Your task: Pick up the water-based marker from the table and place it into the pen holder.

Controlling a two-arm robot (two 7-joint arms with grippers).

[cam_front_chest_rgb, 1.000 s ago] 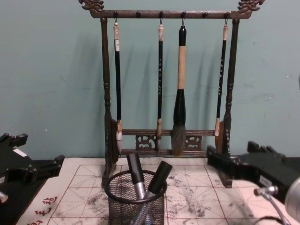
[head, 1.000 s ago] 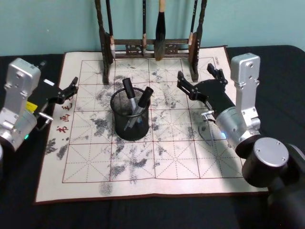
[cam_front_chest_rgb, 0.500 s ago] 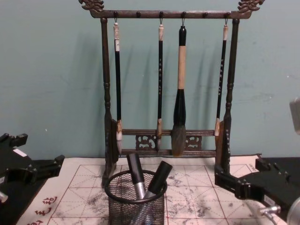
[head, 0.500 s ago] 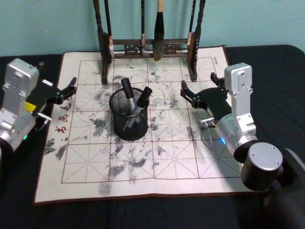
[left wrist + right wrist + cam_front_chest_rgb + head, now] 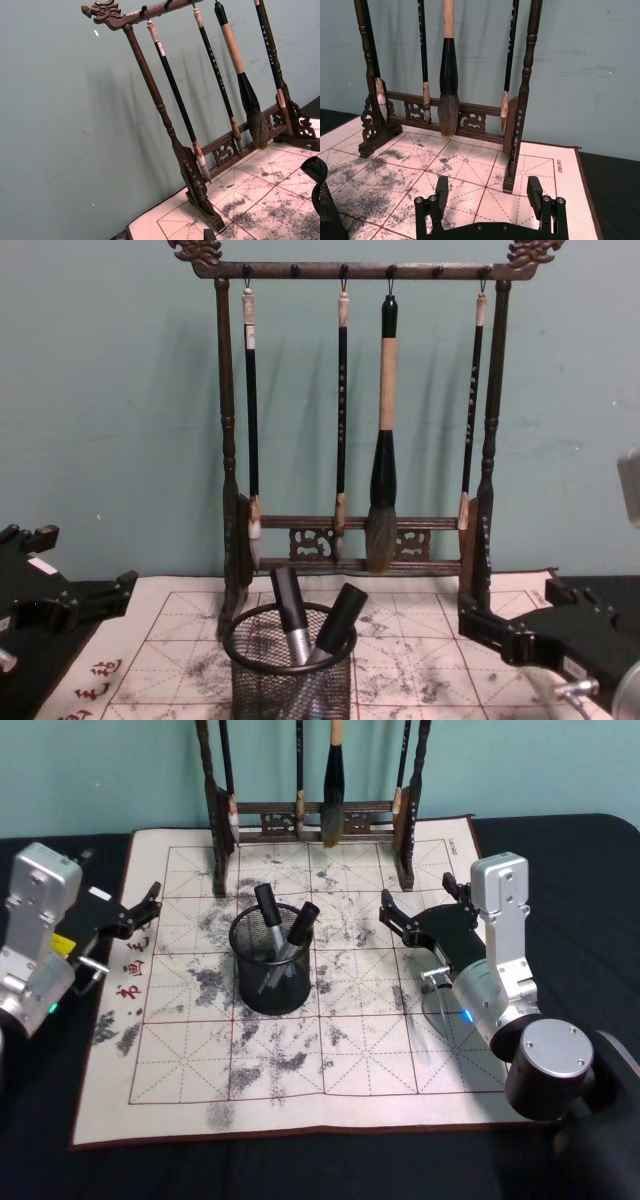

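the pen holder (image 5: 272, 971) stands near the middle of the cream calligraphy mat (image 5: 370, 1060) that covers the black table (image 5: 560, 850), and two markers lean inside it with their black caps above the rim; the water-based marker (image 5: 297, 932) is the one tilted toward the robot's right, crossing beside the second marker (image 5: 269, 917), which leans the other way. in the chest view the same cup (image 5: 290, 670) shows from the side with both caps poking out over its thick dark rim. the right gripper (image 5: 424, 904) hovers over the mat to the right of the holder, well apart from it, its black fingers spread wide and holding nothing; the right wrist view shows those two fingers (image 5: 441, 192) standing apart with bare mat between them and the foot of the brush rack (image 5: 514, 145) just ahead. the marker therefore sits in the cup, off to the left of those open jaws and not between them. the left gripper (image 5: 152, 909) rests at the mat's left edge, beside the red characters, its fingers parted and empty, also well clear of the holder. behind everything the tall dark wooden rack (image 5: 315, 818) stands at the far side of the mat with four brushes hanging from its top bar
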